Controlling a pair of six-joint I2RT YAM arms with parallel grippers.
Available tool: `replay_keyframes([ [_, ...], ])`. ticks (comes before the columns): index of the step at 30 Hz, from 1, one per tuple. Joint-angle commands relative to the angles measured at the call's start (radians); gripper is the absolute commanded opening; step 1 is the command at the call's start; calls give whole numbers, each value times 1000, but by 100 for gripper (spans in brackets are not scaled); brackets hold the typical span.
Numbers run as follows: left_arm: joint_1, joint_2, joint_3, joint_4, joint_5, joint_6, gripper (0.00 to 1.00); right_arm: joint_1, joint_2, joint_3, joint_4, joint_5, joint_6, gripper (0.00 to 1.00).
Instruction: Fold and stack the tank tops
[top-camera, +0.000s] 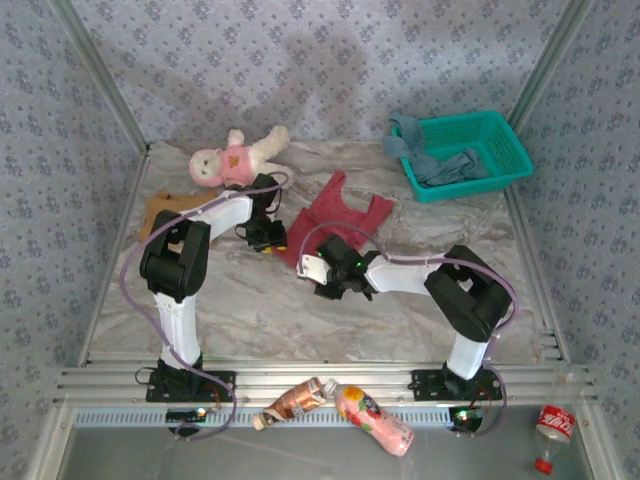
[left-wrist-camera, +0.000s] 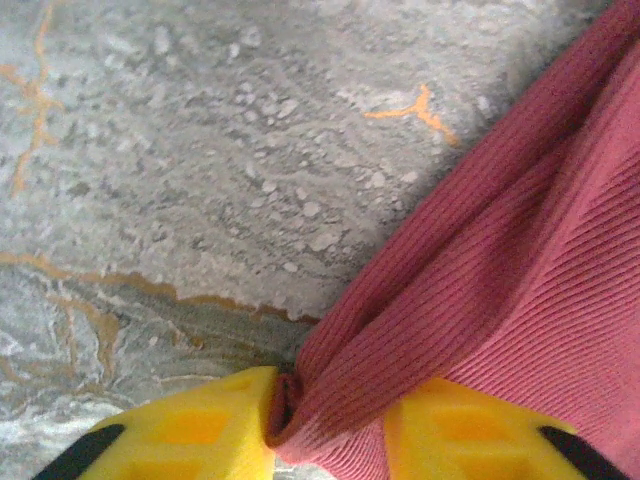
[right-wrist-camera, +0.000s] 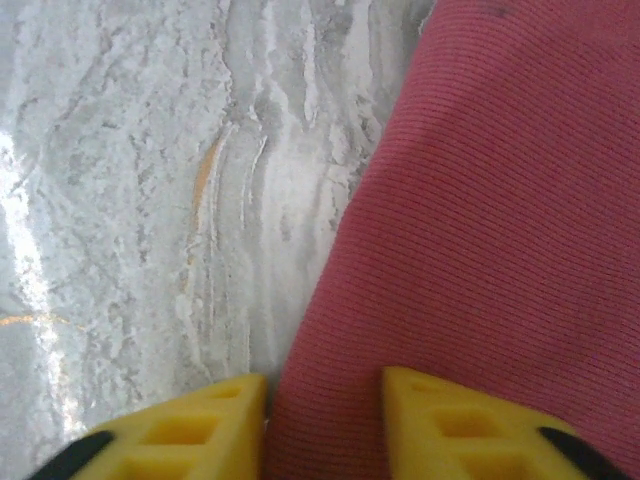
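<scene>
Ref: centre tank top (top-camera: 340, 215) on table (top-camera: 250, 310). Plush doll (top-camera: 232, 158) behind-L. Lattice basket (top-camera: 480, 184) behind-R w/ 2nd tank top (top-camera: 445, 166) in it. 3rd tank top (top-camera: 163, 207) L. Drink bottles (top-camera: 378, 420) in front.

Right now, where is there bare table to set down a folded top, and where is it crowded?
Bare marble: the near strip between the arm bases and the dark red tank top, and the patch between that top and the teal basket. Crowded: the far left, with doll, tan tank top and left arm.

1. The near half of the table (top-camera: 260, 310) lies bare and open to pass.
2. The red top (top-camera: 335, 215) covers the middle.
3. A doll (top-camera: 238, 157) and a tan top (top-camera: 165, 208) crowd the far-left corner, and a basket (top-camera: 470, 150) fills the far-right.
</scene>
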Motion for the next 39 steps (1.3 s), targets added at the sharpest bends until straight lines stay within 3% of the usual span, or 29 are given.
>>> replay_keyframes([
  [1, -13, -44, -24, 34, -10, 7, 25, -14, 47, 21, 15, 100, -2, 25],
  [8, -14, -48, 24, -68, -32, 44, 7, 22, 14, 49, -28, 65, 46, 6],
  [18, -6, -254, -19, -369, -65, 105, 6, 101, -145, 25, -92, -156, 325, 3],
  [24, 2, -374, -20, -478, -42, 83, 6, 98, -209, 58, -111, -335, 500, 3],
  [32, 9, -291, 155, -505, -11, 109, 6, -53, -237, 78, -85, -524, 644, 3],
  [39, 11, -75, 394, -488, 38, 146, 7, -235, -166, 121, -97, -701, 661, 3],
])
